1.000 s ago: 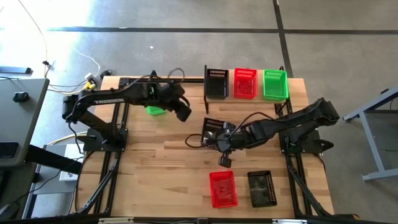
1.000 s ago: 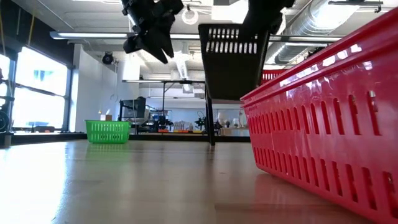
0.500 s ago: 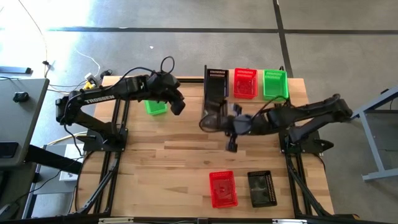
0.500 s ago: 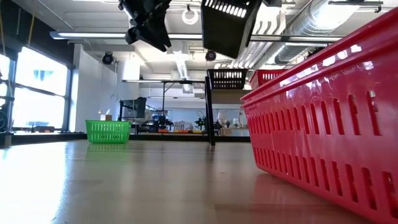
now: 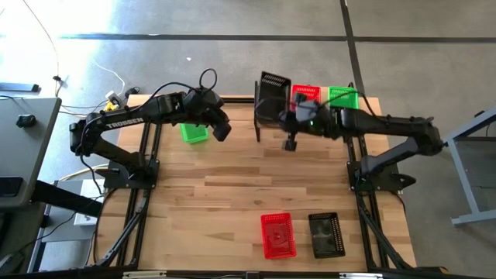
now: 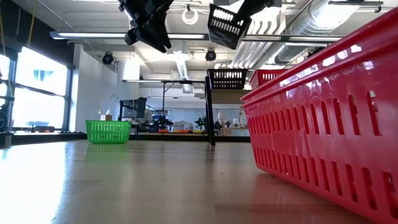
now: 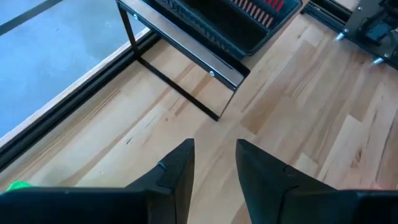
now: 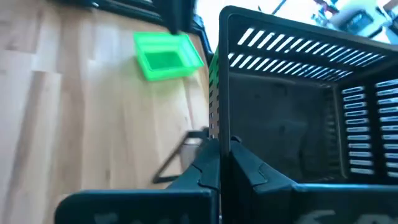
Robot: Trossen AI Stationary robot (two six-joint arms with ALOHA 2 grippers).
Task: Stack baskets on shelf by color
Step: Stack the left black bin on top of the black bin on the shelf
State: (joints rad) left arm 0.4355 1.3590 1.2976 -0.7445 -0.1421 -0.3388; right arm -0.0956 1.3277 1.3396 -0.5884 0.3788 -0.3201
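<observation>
A big wooden desk point(image 5: 209, 201) stands on a grey floor, in a bright room with tall windows and pipes on the ceiling.

On the left side, a green basket point(image 5: 194, 133) sits flat on the desk, alone. The left end effector point(image 5: 222, 130) hangs in the air just beside it. Its fingers point(image 7: 177, 171) are a bit apart and hold nothing. It may be getting ready to reach for that green basket.

In the middle, near the front edge, a red basket point(image 5: 278, 235) and a black basket point(image 5: 326, 234) lie side by side. Their long sides point from front to back. They have not been put away.

At the back is the shelf point(image 5: 364, 116), a small raised wood board on black legs. A black, a red and a green basket already sit on it in a row.

The right end effector point(image 5: 293, 122) is shut tight on the rim of another black basket point(image 5: 272, 97). It holds this basket up in the air over the left end of the shelf, right above the black one there. The basket is tipped, with its open side facing the arm. It looks ready to go down inside the black one, so the colors match.
</observation>
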